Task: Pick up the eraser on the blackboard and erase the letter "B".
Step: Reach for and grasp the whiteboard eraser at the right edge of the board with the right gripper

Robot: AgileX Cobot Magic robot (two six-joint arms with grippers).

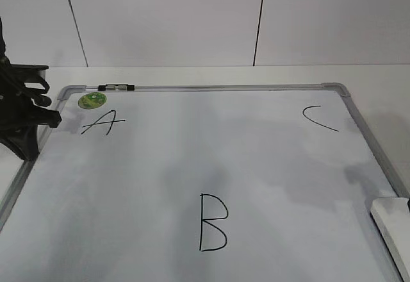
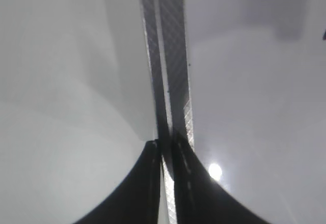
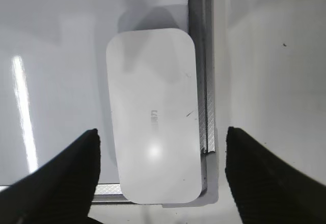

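Exterior view first: the blackboard [image 1: 275, 166] lies flat and fills most of the table, its grey frame running along the far edge and down both sides. Right in the near middle sits the letter "B" [image 1: 213, 222], with wide bare board all around it. Over in the near right corner, the eraser [image 1: 392, 225] lies on the board just beside the right frame rail, partly cut off by the picture edge.

Right wrist view now: the right gripper [image 3: 162, 170] hangs over the eraser [image 3: 153, 117], its fingers [image 3: 71, 175] spread wide on either side of the block and holding nothing. The frame rail [image 3: 204, 81] runs tight along the eraser's right side, so there is little room there.

At the far left, the left arm [image 1: 22, 112] stands over the left frame rail. In the left wrist view the left gripper [image 2: 164, 147] has its fingers pressed together above that rail, with nothing between them.

Near the far left corner sit a green sticker [image 1: 91, 100], a marker [image 1: 115, 87] on the far rail, and the letter "A" [image 1: 102, 124]; the letter "C" [image 1: 320, 118] is far right, all well apart from the B
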